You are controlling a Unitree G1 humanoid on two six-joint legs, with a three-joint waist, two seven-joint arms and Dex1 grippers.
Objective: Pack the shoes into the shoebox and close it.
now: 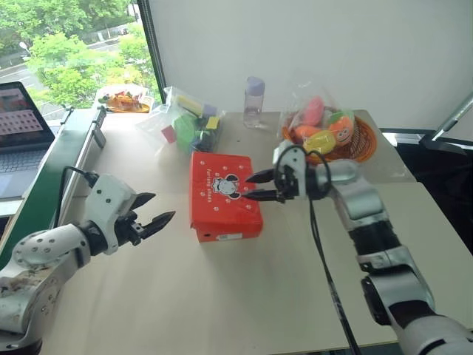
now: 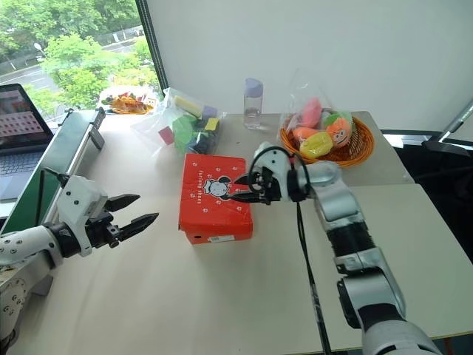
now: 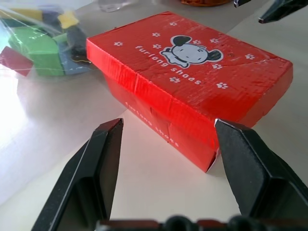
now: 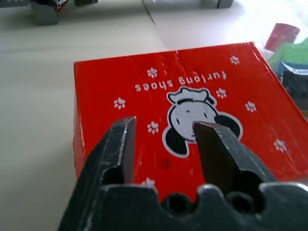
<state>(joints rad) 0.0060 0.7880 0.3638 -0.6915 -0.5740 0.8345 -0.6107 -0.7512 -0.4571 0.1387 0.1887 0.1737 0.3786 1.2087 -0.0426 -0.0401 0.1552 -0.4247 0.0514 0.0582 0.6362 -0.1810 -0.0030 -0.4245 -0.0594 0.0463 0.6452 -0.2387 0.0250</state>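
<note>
right wrist view: shoebox (image 4: 192, 91) lid down under the parted, empty right gripper (image 4: 166, 130); seemingly packed, next withdraw.

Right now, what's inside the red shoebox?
Cannot be seen: the shoebox lies closed, its lid with the cartoon picture down flat, covering whatever is inside.

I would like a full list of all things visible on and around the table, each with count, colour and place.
shoebox: one, red-orange, lid closed, table centre
table: one, beige
bag of blocks: one, clear, multicoloured blocks, behind the shoebox
bottle: one, clear with lilac cap, far table edge
basket of toys: one, orange, far right
laptop: one, dark, far left
left pincer: one, black, open, left of the shoebox
right pincer: one, black, open, over the shoebox's right edge
</note>
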